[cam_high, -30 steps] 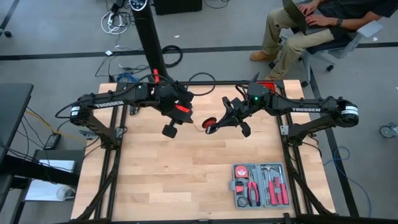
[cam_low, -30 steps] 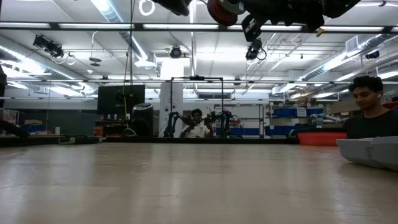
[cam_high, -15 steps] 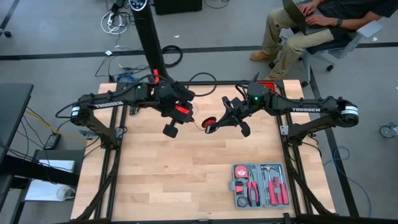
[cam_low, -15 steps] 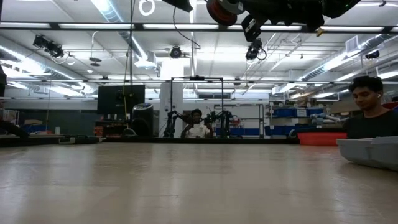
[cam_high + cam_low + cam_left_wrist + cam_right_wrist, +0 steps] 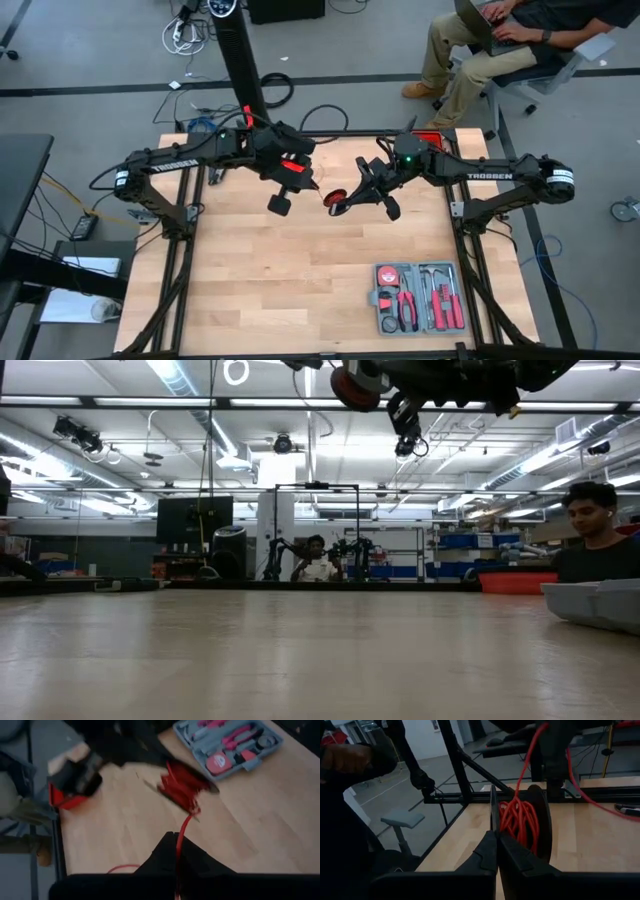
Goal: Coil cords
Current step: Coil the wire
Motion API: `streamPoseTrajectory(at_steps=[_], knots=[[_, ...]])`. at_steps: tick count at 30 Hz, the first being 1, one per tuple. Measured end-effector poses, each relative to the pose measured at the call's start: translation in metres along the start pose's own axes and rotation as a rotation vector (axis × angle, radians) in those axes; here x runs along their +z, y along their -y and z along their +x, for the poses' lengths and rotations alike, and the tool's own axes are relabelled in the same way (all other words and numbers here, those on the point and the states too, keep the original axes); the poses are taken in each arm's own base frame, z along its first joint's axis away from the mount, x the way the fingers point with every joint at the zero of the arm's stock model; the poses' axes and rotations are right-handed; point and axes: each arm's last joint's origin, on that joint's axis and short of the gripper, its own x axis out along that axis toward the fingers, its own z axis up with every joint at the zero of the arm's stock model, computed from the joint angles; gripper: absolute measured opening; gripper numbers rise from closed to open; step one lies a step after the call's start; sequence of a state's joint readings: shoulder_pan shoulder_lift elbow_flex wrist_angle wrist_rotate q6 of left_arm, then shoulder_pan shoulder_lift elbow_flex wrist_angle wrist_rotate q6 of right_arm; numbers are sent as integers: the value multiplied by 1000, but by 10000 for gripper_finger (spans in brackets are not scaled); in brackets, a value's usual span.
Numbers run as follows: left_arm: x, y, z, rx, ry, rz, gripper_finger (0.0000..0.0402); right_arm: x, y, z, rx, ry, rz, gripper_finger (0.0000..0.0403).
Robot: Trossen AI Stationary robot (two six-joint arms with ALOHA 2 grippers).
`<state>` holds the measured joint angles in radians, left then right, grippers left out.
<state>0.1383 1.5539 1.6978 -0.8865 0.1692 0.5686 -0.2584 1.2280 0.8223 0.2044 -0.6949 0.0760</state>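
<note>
Red cord (image 5: pixel 337 198) bundle in right claw, left claw (image 5: pixel 316 189) clamped on its loose strand

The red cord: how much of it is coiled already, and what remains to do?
Done: much of the red cord is wound into a bundle on a dark spool, held above the table. In hand: the right gripper is shut on the spool's flange, and the left gripper is shut on the free strand leading to it. Left: that loose strand is not yet wound on.
</note>
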Motion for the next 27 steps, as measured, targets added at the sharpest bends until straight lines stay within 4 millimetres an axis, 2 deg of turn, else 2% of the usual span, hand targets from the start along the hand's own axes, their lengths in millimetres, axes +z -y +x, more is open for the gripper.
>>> streamPoseTrajectory(at_steps=[7, 14, 18, 27], knots=[[9, -7, 6, 70, 78, 17, 0, -11, 4, 13, 29, -41, 26, 1], [10, -15, 39, 72, 94, 25, 0, -21, 5, 30, 81, -57, 4, 1], [12, -18, 50, 85, 115, 24, 0, -24, 4, 33, 83, -67, -22, 1], [10, -24, 62, 104, 119, -116, 0, -21, -4, 38, 82, -42, -109, 1]])
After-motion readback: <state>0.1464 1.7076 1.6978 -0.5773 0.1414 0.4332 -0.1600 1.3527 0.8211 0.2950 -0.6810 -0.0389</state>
